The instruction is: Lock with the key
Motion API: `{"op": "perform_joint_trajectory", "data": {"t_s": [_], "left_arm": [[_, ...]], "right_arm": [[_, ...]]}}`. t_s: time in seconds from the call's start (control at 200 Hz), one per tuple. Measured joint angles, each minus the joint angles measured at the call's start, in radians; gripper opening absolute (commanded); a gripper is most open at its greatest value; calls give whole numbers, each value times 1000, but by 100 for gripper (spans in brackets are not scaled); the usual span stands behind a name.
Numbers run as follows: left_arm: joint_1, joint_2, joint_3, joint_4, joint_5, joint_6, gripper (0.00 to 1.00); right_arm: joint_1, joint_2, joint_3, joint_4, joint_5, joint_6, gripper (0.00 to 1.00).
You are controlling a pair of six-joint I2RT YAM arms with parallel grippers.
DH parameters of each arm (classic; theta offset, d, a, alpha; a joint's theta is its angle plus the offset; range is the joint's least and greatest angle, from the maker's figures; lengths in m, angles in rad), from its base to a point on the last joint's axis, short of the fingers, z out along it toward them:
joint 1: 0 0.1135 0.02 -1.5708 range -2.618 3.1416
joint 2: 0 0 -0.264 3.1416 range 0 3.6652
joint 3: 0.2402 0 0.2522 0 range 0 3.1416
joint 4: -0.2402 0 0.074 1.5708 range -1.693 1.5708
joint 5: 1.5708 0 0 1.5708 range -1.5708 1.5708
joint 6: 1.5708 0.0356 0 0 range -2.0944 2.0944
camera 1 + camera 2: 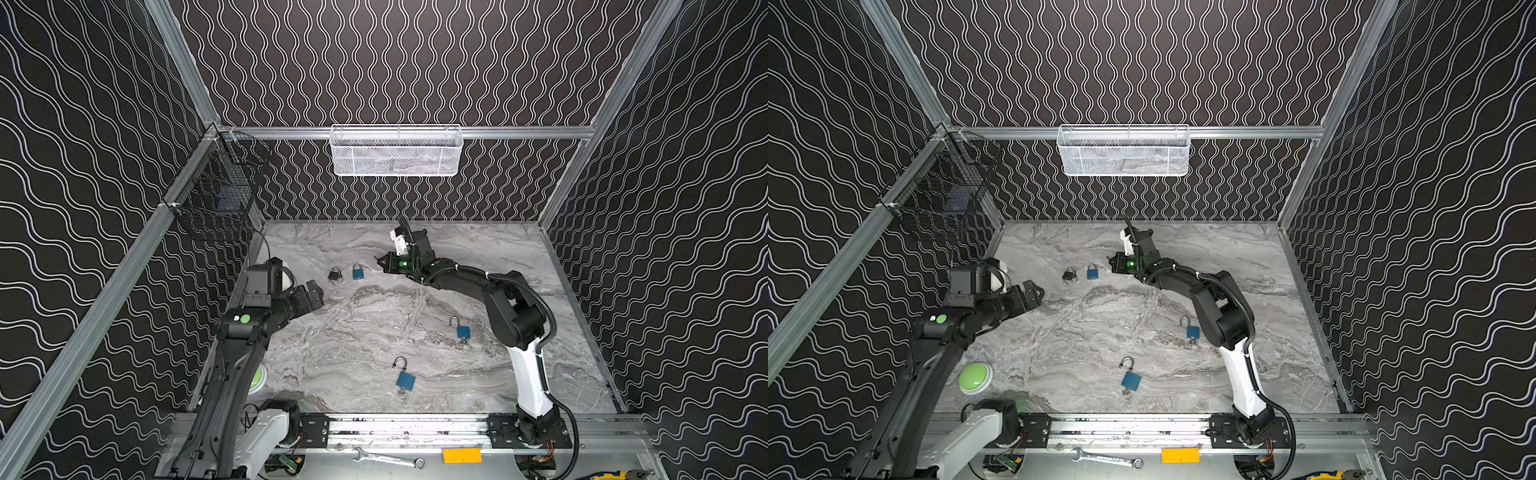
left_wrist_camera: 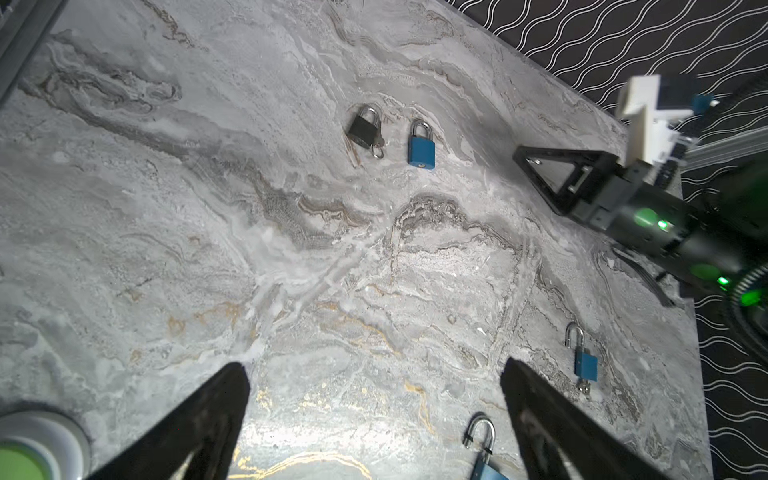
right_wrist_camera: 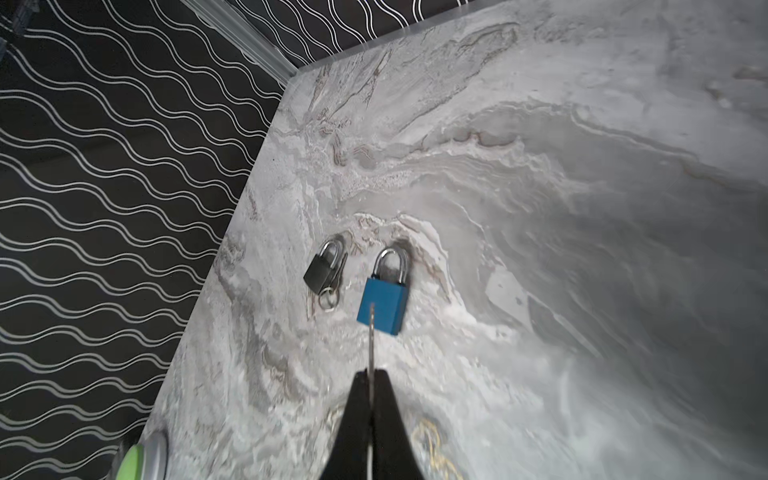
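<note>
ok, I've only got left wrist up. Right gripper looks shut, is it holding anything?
Observer: Yes. The right wrist view shows the right gripper shut on a key, with the blade sticking out in front.
Operator: Aimed where?
Observer: At the end opposite the shackle of the far blue padlock, beside the black padlock. I cannot tell whether it touches.
Operator: Anything on the back wall?
Observer: A white mesh basket hangs there.
</note>
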Motion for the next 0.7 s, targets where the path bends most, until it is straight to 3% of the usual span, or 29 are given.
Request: {"op": "perform_joint_trajectory", "data": {"t_s": [0.25, 0.701], "left_arm": [[0, -135, -73, 24, 28, -27, 99], [0, -174, -66, -12, -45, -56, 99]], "right_arm": [[18, 86, 36, 54, 32, 48, 0], [39, 203, 103, 74, 71, 105, 0]]}}
